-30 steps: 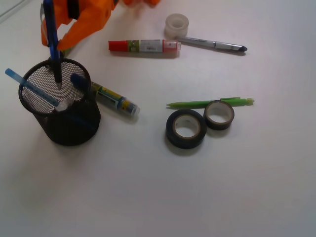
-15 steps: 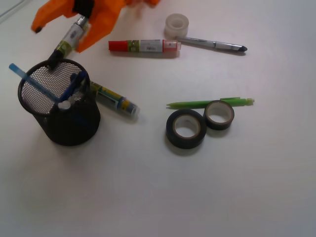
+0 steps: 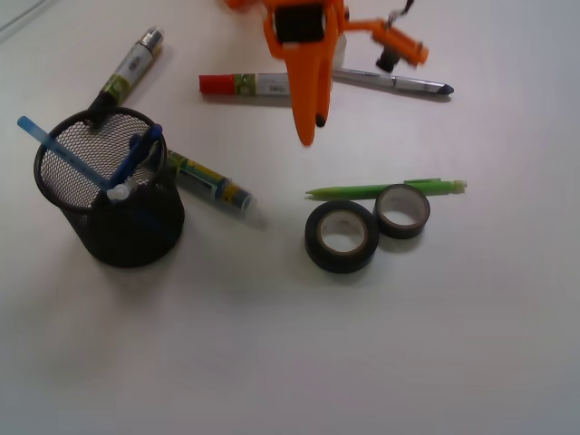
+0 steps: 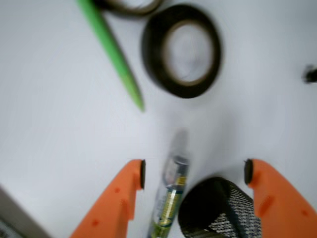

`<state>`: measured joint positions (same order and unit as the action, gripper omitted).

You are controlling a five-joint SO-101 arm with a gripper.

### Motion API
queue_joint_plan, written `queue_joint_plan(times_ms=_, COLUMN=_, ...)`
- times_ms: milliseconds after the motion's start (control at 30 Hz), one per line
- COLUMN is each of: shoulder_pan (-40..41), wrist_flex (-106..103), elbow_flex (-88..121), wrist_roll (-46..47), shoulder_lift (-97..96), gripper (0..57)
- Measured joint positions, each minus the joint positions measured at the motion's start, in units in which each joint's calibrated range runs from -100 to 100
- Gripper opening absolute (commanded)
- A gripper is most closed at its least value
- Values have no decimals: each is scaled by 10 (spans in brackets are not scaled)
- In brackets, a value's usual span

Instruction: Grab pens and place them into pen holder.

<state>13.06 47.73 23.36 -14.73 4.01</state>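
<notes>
**Asker:** Orange gripper (image 4: 193,173) — how is it seen?

**Describer:** Its jaws are spread wide with nothing held between them. In the front view it is seen above the red-capped marker (image 3: 249,85), pointing down at the white table (image 3: 272,362).

**Asker:** What is found from left to right?

**Describer:** At far left the black mesh pen holder (image 3: 111,213) is stood upright. A light blue pen (image 3: 56,154) and a dark blue pen (image 3: 138,154) are leaned inside it; something white is also glimpsed there. Behind it a yellow-green marker (image 3: 127,65) is laid; another marker (image 3: 208,186) is laid just beside its right wall. Further right, the bright green pen (image 3: 362,191) is laid touching the smaller of two black tape rolls (image 3: 342,236). The silver pen (image 3: 408,83) is laid at the top right.
</notes>
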Motion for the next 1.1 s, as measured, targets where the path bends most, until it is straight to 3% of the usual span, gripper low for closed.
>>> queue_joint_plan(times_ms=367, shoulder_pan=27, wrist_flex=195, elbow_flex=-236, wrist_roll=5, shoulder_lift=-228, gripper=231)
queue_joint_plan(times_ms=1100, shoulder_pan=78, wrist_flex=216, elbow_flex=-418, wrist_roll=6, shoulder_lift=-431, gripper=231)
